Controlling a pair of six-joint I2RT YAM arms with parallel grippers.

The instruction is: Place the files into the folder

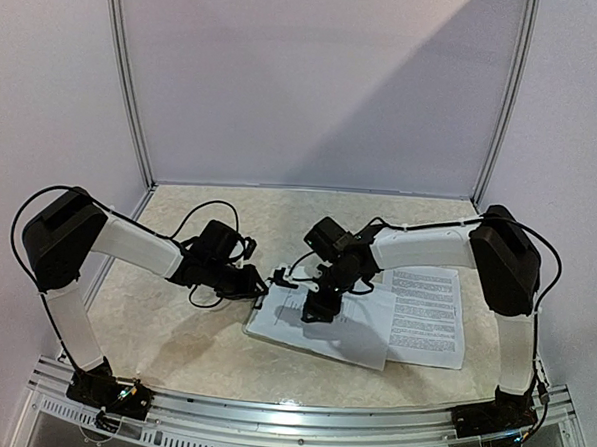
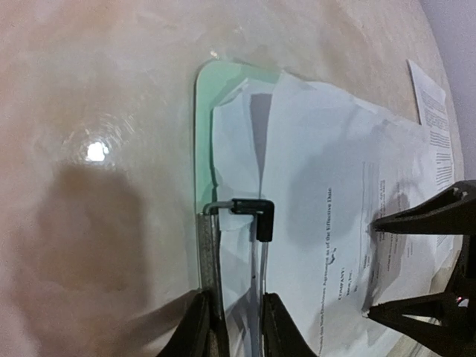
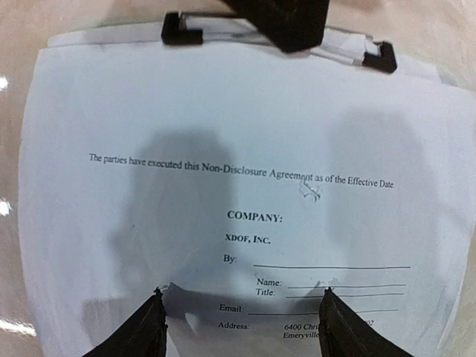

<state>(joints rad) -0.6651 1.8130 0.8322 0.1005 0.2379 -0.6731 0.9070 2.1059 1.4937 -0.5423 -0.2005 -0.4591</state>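
The mint-green folder (image 2: 204, 104) lies flat on the table with white printed files (image 2: 327, 186) stacked on it, the top sheet an agreement page (image 3: 245, 149). My left gripper (image 2: 234, 316) is shut on the folder's metal clip (image 2: 210, 253) at the short edge, with the clip's black-tipped wire (image 2: 264, 217) raised above the sheets' edge. My right gripper (image 3: 242, 301) is open, both fingertips (image 3: 158, 309) resting on the top sheet. In the top view the left gripper (image 1: 265, 282) is at the stack's left edge and the right gripper (image 1: 321, 310) is over the stack (image 1: 358, 332).
Another printed sheet (image 1: 429, 310) lies to the right of the stack, partly under it; it also shows in the left wrist view (image 2: 433, 111). White walls with metal rails (image 1: 131, 85) enclose the beige table (image 1: 173, 327).
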